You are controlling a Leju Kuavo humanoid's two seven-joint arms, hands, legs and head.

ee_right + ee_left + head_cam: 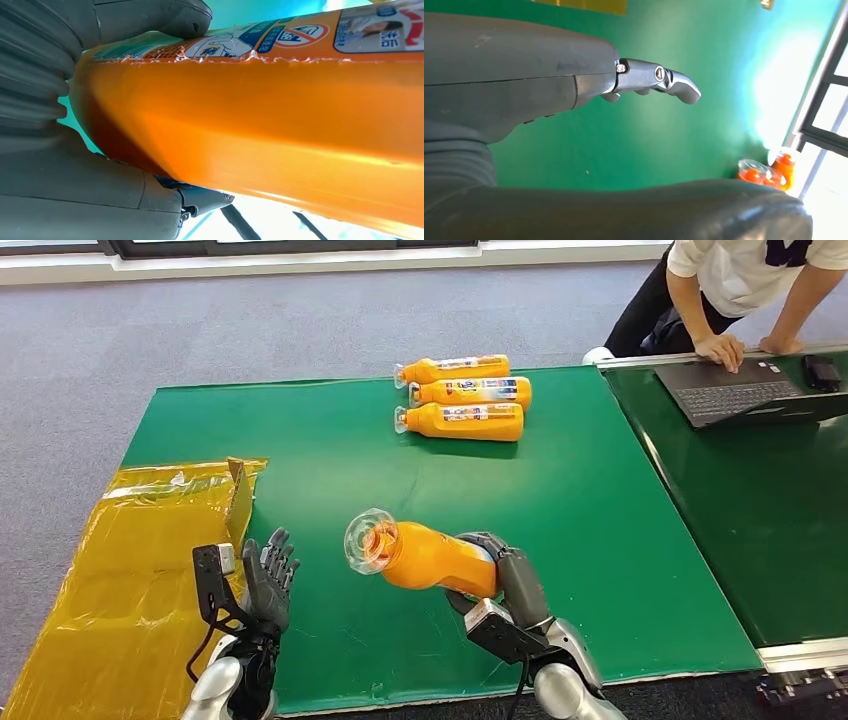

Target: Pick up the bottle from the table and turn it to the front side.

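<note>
My right hand point(505, 585) grips an orange bottle point(420, 555) by its body, lifted above the green table point(600, 520), with the clear cap end point(368, 540) pointing left and toward me. In the right wrist view the orange bottle point(280, 130) shows its label edge, clamped between the thumb point(165, 17) and fingers point(195, 200). My left hand point(265, 580) stands open near the table's front left, fingers up, holding nothing. The left wrist view shows that hand point(549, 85) over green cloth, with the other bottles' caps far off.
Three more orange bottles point(465, 395) lie side by side at the table's far middle. Yellow plastic sheeting point(130, 580) with a small cardboard flap covers the left. A person point(740, 290) leans over a laptop point(740, 390) on the adjoining dark table at right.
</note>
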